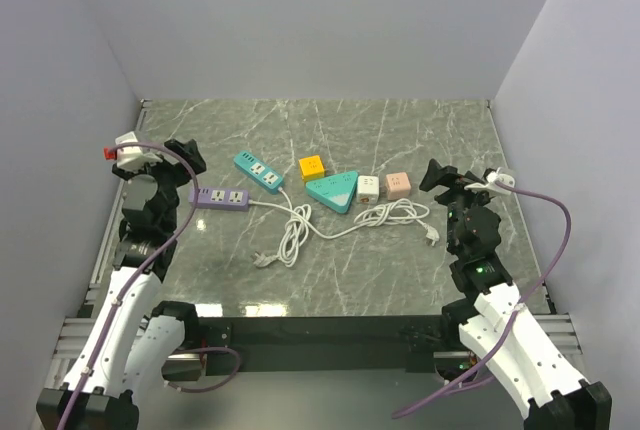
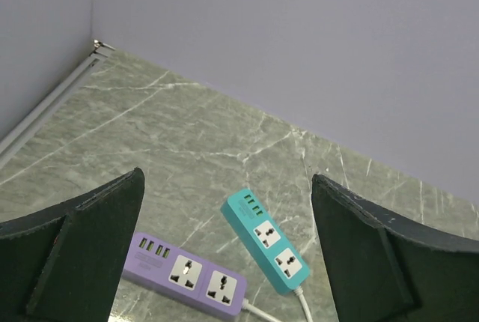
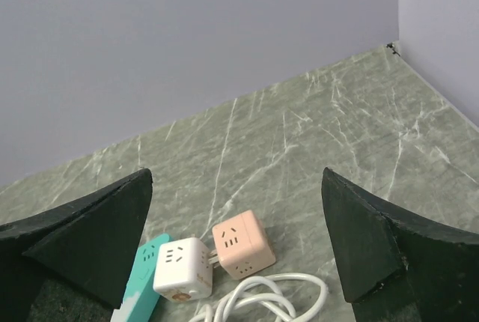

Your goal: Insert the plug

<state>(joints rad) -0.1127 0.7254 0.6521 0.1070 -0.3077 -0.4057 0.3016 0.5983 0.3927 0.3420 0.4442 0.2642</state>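
Two white plugs lie loose on the marble table (image 1: 400, 130), each at the end of a cord: one plug (image 1: 262, 261) near the front, the other (image 1: 433, 236) to the right. A purple power strip (image 1: 221, 197) (image 2: 187, 275) and a teal power strip (image 1: 259, 172) (image 2: 269, 238) lie left of centre, sockets up. My left gripper (image 1: 186, 162) (image 2: 227, 180) hovers open above and left of them, holding nothing. My right gripper (image 1: 441, 176) (image 3: 236, 176) hangs open at the right, also holding nothing, right of the pink cube (image 1: 398, 185) (image 3: 241, 243).
A yellow cube (image 1: 311, 166), a teal triangular socket block (image 1: 332, 191) (image 3: 142, 284) and a white cube (image 1: 368, 187) (image 3: 182, 268) sit mid-table. Metal prongs show between the white and pink cubes. White cords (image 1: 295, 225) (image 3: 262, 299) coil in front. Grey walls enclose three sides.
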